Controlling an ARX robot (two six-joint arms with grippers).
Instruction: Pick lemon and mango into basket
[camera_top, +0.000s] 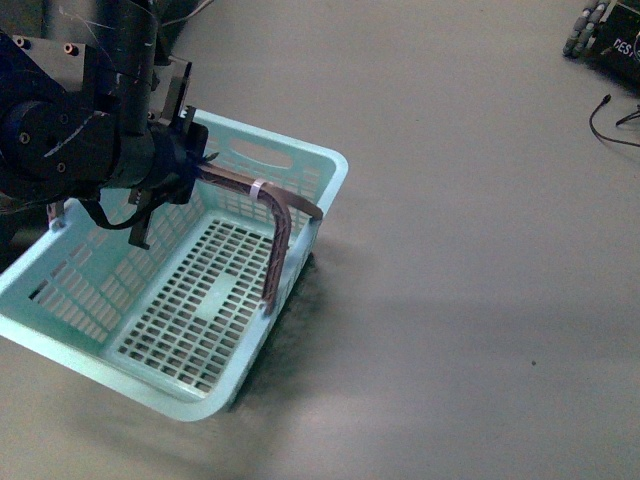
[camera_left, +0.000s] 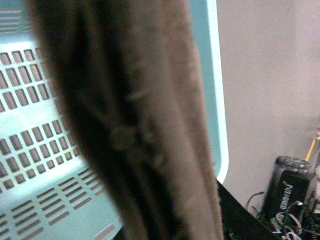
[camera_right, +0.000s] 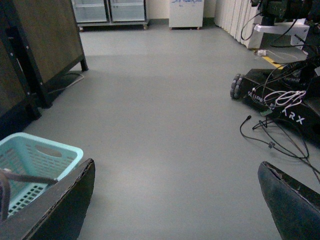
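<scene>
The light turquoise basket (camera_top: 300, 152) hangs tilted above the grey floor, its slotted floor bare. My left gripper (camera_top: 188, 160) is shut on its brown ribbed handle (camera_top: 281, 226), near the basket's far rim. In the left wrist view the handle (camera_left: 150, 125) fills the middle, blurred, with the basket's lattice (camera_left: 30, 125) behind it. My right gripper (camera_right: 176, 167) is open over bare floor with nothing between its fingers; the basket (camera_right: 62, 150) shows beside one finger. Lemon and mango are out of view.
A dark wheeled robot base (camera_right: 285, 100) with loose cables (camera_right: 270, 142) sits on the floor to the right, also seen as dark gear (camera_top: 612, 42) with a cable (camera_top: 605, 122). A wooden cabinet (camera_right: 45, 40) and glass-door fridges (camera_right: 110, 10) stand farther off.
</scene>
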